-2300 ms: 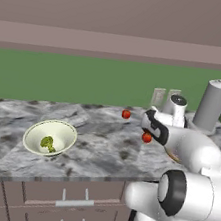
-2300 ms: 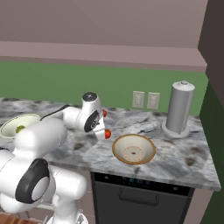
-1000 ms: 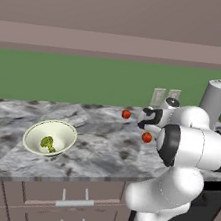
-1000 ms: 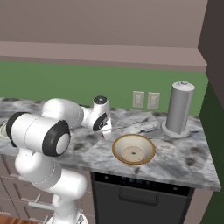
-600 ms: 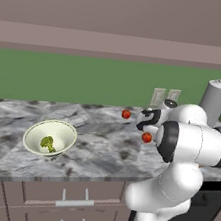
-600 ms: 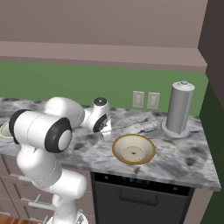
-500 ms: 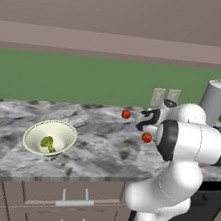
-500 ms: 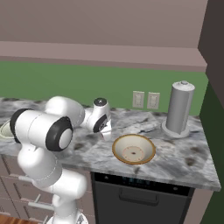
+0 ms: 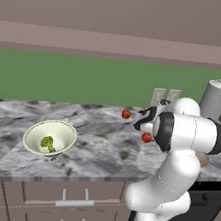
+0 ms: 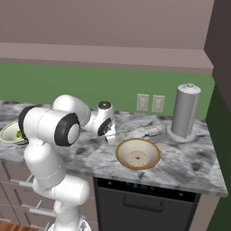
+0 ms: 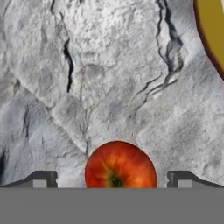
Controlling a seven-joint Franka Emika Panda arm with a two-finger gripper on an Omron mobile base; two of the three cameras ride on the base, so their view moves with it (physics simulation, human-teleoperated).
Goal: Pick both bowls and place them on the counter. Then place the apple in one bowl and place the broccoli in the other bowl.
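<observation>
My gripper (image 11: 112, 180) is open and points down at the counter (image 11: 109, 65). The apple (image 11: 120, 164) lies between its two fingertips (image 11: 41, 179), which do not touch it. In the left base view my hand hangs just above the apple (image 9: 147, 137); in the right base view a red sliver of the apple (image 10: 107, 139) shows under my gripper (image 10: 108, 133). The tan bowl (image 10: 137, 154) stands empty on the counter (image 10: 180, 158) just right of it, and its rim (image 11: 212, 26) shows in the hand view. The cream bowl (image 9: 50, 137) on the counter (image 9: 101, 151) holds the broccoli (image 9: 47, 143).
A second red fruit (image 9: 126, 114) lies on the counter behind the hand. A tall grey canister (image 10: 185, 110) stands at the back right, near two wall outlets (image 10: 150, 103). A mauve shelf (image 9: 117, 45) runs overhead. A dark appliance front (image 10: 140, 203) sits under the counter.
My arm's elbow has swung round and upward while the hand stayed over the apple; in the last half second it barely moves. Bowls, broccoli and both fruits have not moved.
</observation>
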